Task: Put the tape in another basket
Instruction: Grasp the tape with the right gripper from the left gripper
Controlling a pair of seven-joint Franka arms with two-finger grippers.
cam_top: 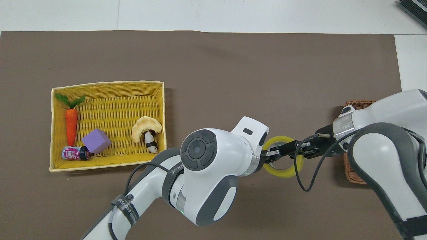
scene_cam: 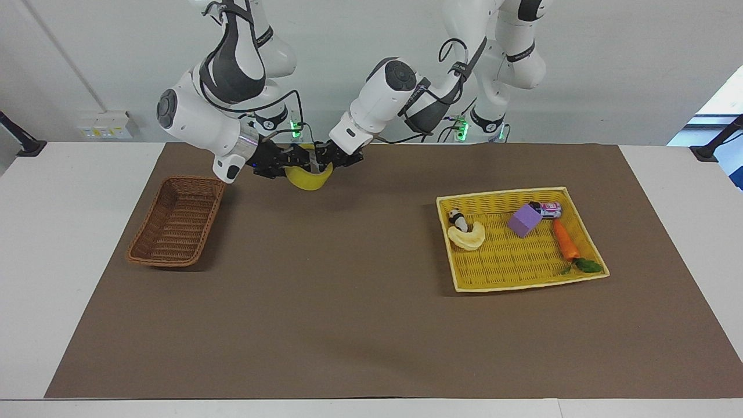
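The tape [scene_cam: 309, 177] [cam_top: 283, 156] is a wide ring of translucent yellow with a pale inner core, seen from above as an open hoop and from the facing view as a rounded yellow belly hanging below dark fingers. It is held up in the air over the brown mat [scene_cam: 348, 302] on the table [scene_cam: 69, 244], between the two baskets and at the edge of the mat nearest the robots. The left pincer [scene_cam: 329, 161] [cam_top: 270, 155] grips the ring's wall on the side toward the left arm, one finger inside the hoop. The right pincer [scene_cam: 296, 159] [cam_top: 289, 149] comes in from the right arm's end and its tips reach across the rim of the ring; whether its fingers are closed on the tape I cannot tell. The dark brown wicker basket [scene_cam: 177, 220] [cam_top: 353, 166] sits on the mat toward the right arm's end, partly covered by the right arm in the overhead view. The yellow tray-basket [scene_cam: 522, 276] [cam_top: 106, 86] lies toward the left arm's end and holds a carrot [scene_cam: 565, 239] [cam_top: 71, 121], a purple block [scene_cam: 524, 220] [cam_top: 96, 141], a small can [scene_cam: 548, 209] [cam_top: 74, 153] with a pink label too small to read, a pale curved toy [scene_cam: 467, 236] [cam_top: 146, 126] and a little panda figure [scene_cam: 458, 219] [cam_top: 150, 140]. The left arm's forearm carries grey lettering, not legible in full.
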